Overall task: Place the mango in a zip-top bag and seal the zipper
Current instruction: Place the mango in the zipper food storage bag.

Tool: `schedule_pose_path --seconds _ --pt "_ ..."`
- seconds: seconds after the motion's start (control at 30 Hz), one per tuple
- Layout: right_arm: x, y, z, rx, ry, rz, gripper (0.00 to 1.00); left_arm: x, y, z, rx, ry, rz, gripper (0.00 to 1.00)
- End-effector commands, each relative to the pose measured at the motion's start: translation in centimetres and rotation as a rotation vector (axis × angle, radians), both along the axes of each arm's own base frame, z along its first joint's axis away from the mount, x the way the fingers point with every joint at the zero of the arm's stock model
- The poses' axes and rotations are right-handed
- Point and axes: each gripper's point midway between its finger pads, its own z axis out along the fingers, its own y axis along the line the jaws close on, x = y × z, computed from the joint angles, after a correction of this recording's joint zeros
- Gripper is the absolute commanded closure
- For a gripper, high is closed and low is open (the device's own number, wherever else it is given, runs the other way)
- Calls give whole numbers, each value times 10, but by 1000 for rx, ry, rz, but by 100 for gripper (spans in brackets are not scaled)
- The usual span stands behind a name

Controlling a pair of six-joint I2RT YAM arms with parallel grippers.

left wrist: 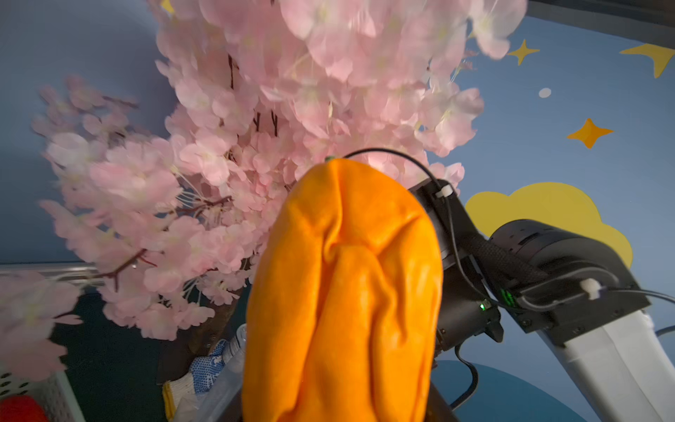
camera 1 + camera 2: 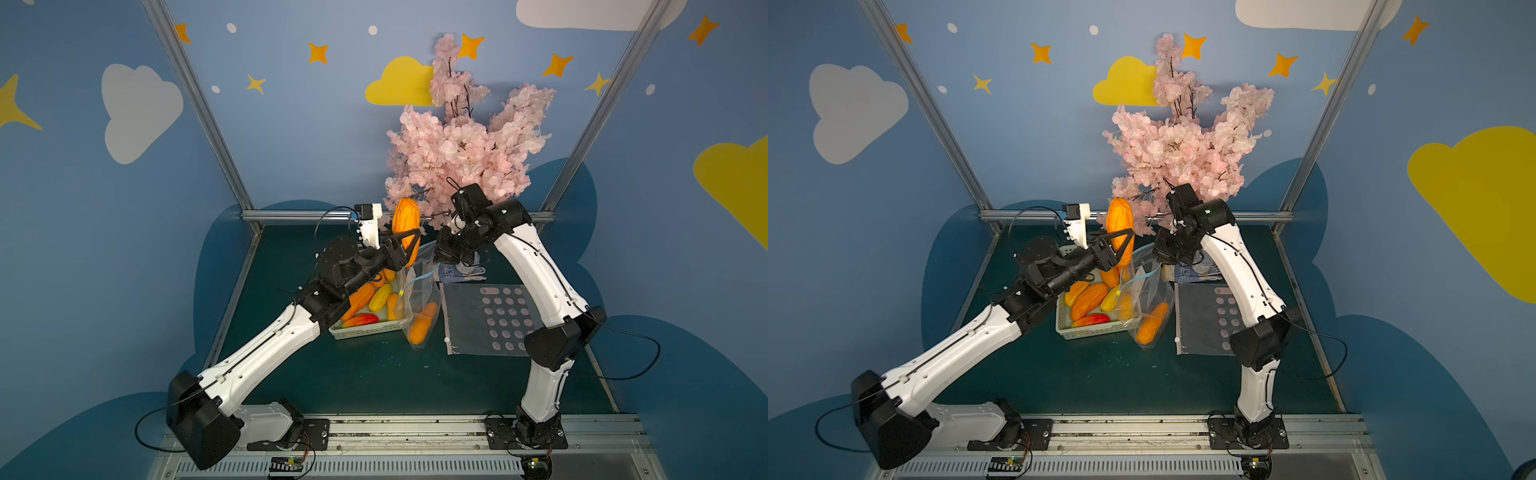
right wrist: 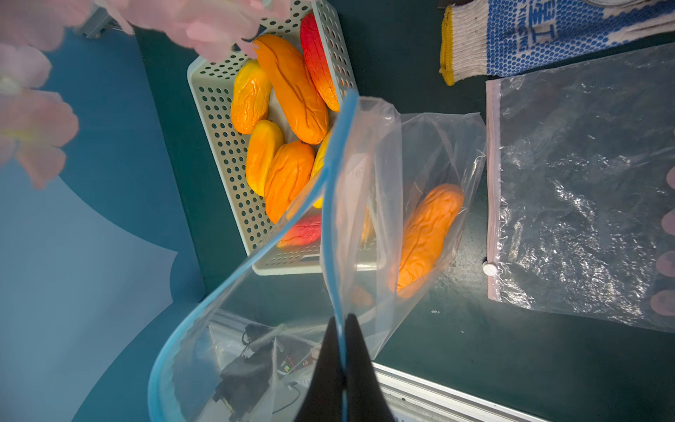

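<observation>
**Mango gripped beside the held-up bag**

The left gripper was clamped on one orange mango. It held the fruit upright and clear of the table, with a finger on either side of the lower half. The right gripper was pinched tight on the blue zipper edge of a clear zip-top bag, holding its mouth up and open. In both top views the gripped mango sat just beside that mouth, at about its 11 o'clock.

There were two bags. The hanging one already contained a second mango, lying at its bottom on the table. At its 3 o'clock a flat bag with a pink zipper strip and a white slider lay on the table.

At 9 o'clock of the hanging bag, touching it, stood one perforated basket. I counted eight mangoes in it: six orange or yellow and two red. The bag's wall partly hid some of them, and the left arm covered part of the basket from above.

Blue-dotted work gloves lay at 12 o'clock of the flat bag; how many I could not tell. One pink blossom branch crowded close behind the raised mango at 12 o'clock
</observation>
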Motion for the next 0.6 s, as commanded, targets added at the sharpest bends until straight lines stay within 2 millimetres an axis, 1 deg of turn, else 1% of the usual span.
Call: schedule_pose_path --seconds 0.0,0.1,0.17,0.3,0.43,0.57 --pt "-2 0 9 19 -19 14 100 2 -13 18 -109 -69 -48 54" --pt "-3 -1 11 25 -21 12 100 10 -24 13 -113 -72 -66 54" --pt "-3 -1 14 30 -28 12 100 14 -29 7 -113 -64 -75 54" --pt "-3 -3 18 40 -34 5 100 18 -22 -16 -37 -44 -18 55" --pt "-3 -5 24 55 -45 3 100 17 -21 -39 63 -25 -4 55" --pt "-4 -3 27 69 -51 10 100 16 -19 -62 137 -18 25 48"
